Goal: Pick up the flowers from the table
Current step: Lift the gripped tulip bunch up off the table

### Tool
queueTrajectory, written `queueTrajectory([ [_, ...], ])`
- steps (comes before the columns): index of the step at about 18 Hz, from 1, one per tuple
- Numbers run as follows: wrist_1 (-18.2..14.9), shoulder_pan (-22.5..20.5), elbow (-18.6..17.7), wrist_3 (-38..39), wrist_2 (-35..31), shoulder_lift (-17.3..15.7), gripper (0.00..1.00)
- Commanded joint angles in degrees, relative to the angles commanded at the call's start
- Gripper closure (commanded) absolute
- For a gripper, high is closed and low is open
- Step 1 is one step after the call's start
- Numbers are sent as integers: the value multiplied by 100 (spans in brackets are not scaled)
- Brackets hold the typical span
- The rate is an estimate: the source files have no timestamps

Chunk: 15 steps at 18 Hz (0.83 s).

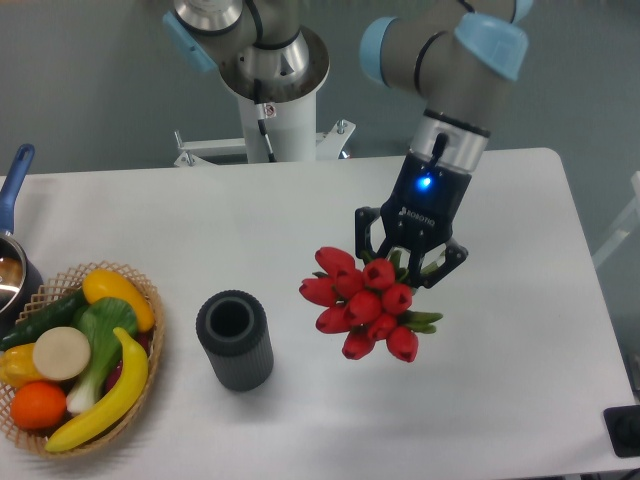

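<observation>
Gripper [411, 262] is clamped on the flowers [364, 303], red heads pointing at the camera, probably lifted off the table [300, 210], though that's hard to judge.

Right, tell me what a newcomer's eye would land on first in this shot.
The bunch of red tulips right of the table's middle stands out first, its blooms facing the camera and the gripper closed around its hidden stems. Next comes the wicker basket of fruit and vegetables at the front left edge of the white table. Between them stands a dark ribbed cylinder, upright with its open top showing.
</observation>
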<state>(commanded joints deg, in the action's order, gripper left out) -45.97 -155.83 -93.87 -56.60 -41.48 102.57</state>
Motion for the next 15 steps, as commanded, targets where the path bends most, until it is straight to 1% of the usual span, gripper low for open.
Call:
queueTrajectory([
  [5,0,-18,0,9,0,26,63],
  [11,0,-106,-96,9,0,9,63],
  [15,0,-106,-61,18,26,9,62],
])
